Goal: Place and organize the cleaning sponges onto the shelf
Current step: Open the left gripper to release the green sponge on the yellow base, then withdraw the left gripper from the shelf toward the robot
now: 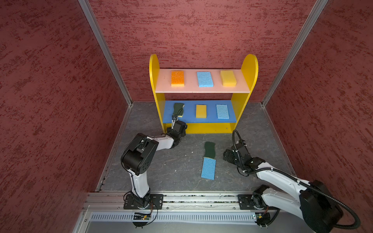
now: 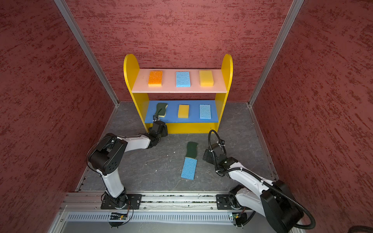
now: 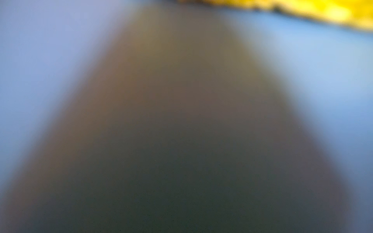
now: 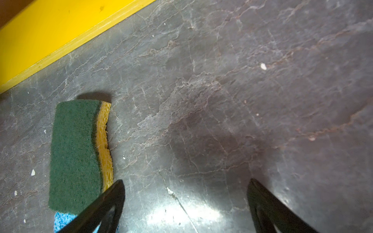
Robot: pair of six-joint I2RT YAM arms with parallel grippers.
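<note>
At the front of the shelf [image 1: 249,66], at its left, the left end effector [image 1: 174,117] was low, its fingers below the blue board that held a wavy scourer [image 1: 178,108]; its opening I could not tell. The right end effector [image 4: 186,181] stood with jaws apart beside the second scourer [image 1: 210,149] on the table [image 1: 161,167].

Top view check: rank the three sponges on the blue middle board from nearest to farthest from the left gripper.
1. Dark green scourer, left end of the blue board, just ahead of the left gripper.
2. Yellow sponge, middle of the board.
3. Light blue sponge, right end.
</note>
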